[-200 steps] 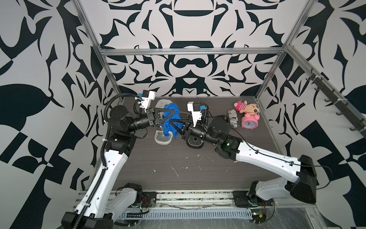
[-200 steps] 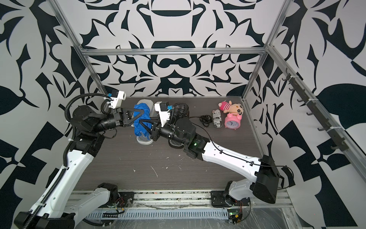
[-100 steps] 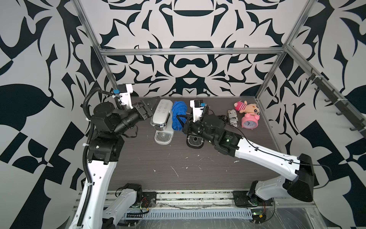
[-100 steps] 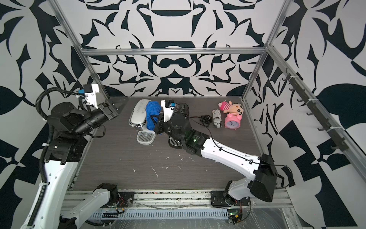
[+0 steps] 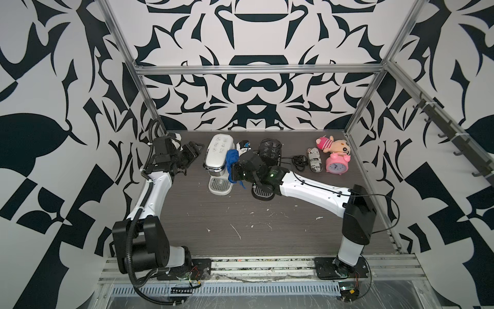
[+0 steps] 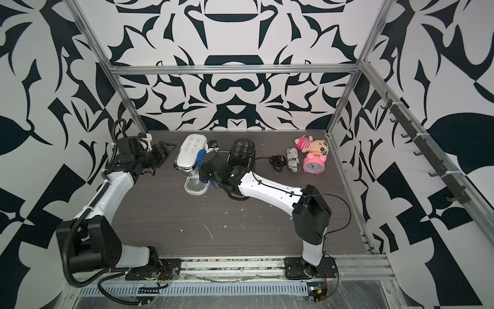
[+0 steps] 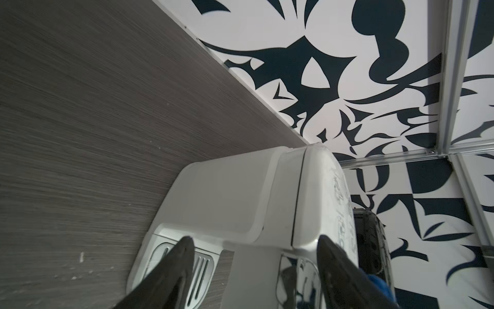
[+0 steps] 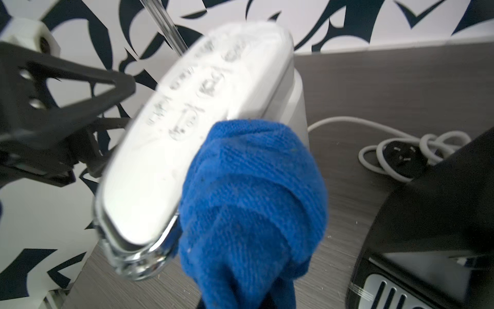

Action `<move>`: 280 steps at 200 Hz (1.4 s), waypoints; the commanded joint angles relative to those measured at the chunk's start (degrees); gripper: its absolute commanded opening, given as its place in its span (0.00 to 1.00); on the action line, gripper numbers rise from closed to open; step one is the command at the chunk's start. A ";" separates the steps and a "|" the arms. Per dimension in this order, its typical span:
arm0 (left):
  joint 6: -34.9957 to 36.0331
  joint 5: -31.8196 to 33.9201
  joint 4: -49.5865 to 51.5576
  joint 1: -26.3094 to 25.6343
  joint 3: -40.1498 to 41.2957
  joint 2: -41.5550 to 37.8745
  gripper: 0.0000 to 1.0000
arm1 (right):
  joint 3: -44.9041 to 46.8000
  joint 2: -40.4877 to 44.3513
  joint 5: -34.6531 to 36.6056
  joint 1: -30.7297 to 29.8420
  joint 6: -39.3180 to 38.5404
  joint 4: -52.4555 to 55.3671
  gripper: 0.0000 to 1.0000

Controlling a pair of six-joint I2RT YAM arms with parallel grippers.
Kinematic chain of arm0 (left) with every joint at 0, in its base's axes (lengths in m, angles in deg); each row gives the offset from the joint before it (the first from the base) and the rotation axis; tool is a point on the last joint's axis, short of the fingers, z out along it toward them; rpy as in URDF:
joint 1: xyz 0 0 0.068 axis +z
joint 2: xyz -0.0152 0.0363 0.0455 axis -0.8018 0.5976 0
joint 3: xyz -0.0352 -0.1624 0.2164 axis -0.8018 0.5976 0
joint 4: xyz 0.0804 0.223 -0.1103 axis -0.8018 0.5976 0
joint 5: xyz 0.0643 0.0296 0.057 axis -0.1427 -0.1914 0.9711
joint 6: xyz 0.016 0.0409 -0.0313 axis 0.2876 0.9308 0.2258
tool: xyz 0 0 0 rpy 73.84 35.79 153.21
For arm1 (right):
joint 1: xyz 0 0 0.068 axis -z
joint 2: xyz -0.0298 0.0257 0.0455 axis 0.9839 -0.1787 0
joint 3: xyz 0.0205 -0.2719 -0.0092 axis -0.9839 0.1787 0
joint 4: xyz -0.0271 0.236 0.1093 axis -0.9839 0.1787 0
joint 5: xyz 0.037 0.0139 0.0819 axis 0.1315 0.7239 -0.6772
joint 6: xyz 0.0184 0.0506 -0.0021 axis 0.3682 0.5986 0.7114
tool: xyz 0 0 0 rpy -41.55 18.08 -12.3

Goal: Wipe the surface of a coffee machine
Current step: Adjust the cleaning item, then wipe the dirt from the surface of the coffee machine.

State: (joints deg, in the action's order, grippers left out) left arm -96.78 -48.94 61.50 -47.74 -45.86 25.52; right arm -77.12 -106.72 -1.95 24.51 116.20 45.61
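Note:
A white coffee machine [image 5: 217,153] [image 6: 189,152] stands at the back of the table, its drip tray [image 5: 219,185] toward the front. My right gripper [image 5: 232,171] [image 6: 204,171] is shut on a bunched blue cloth [image 5: 231,158] [image 8: 254,187], which rests against the machine's right side and top edge [image 8: 187,120]; the cloth hides the fingers. My left gripper [image 5: 194,151] [image 7: 255,240] hangs open just left of the machine [image 7: 240,200], apart from it, with nothing between its fingers [image 7: 184,254].
A black coffee machine [image 5: 270,152] stands right of the white one, under my right arm, with a white cable [image 8: 401,149] behind it. Farther right lie a black cable [image 5: 299,161], a printed roll [image 5: 315,160], a pink alarm clock [image 5: 335,166] and a plush toy [image 5: 334,144]. The wall runs close behind.
My left gripper has opened and drawn back to the left, away from the cloth and machine. My right gripper now holds the cloth alone and has brought it to the machine's right side.

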 commanded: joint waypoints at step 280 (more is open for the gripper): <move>-8.37 -6.53 -5.10 -2.14 2.40 5.56 0.71 | 5.39 3.95 -2.46 -3.86 0.10 -8.38 0.00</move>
State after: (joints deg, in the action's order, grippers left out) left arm -105.30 -55.12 54.31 -49.40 -45.00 29.83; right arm -70.81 -104.91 -5.60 20.44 118.21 39.86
